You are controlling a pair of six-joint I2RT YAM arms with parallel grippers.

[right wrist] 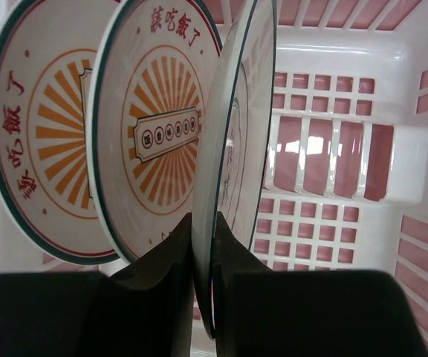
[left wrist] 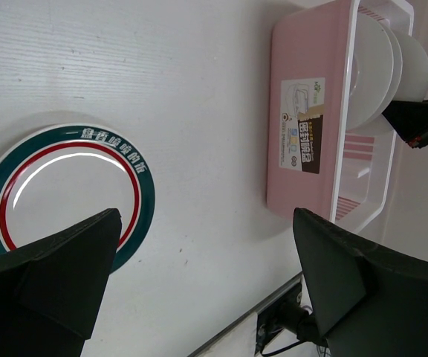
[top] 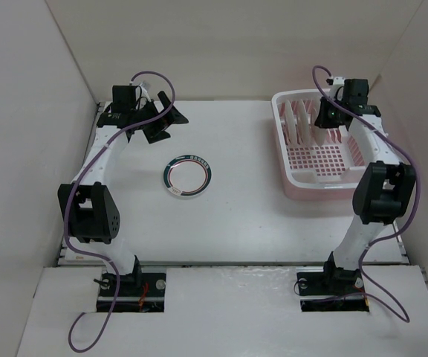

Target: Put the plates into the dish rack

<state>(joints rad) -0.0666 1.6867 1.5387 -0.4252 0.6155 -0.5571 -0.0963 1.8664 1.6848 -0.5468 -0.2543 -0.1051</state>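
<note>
The plate with the dark green rim band (top: 187, 175) lies flat on the white table, and shows in the left wrist view (left wrist: 65, 186) under my left finger. My left gripper (top: 166, 123) is open and empty, above and behind it (left wrist: 205, 213). The pink dish rack (top: 282, 149) stands at the far right. Two sunburst plates (right wrist: 36, 126) (right wrist: 162, 126) stand upright in its slots. My right gripper (right wrist: 203, 223) is inside the rack (right wrist: 333, 59), shut on the rim of the thin-ring plate (right wrist: 232, 149), which stands upright beside them.
White walls enclose the table on the left, back and right. The rack's pink side wall with a label (left wrist: 303, 89) faces the left arm. The right arm (top: 377, 193) reaches over the rack's near right corner.
</note>
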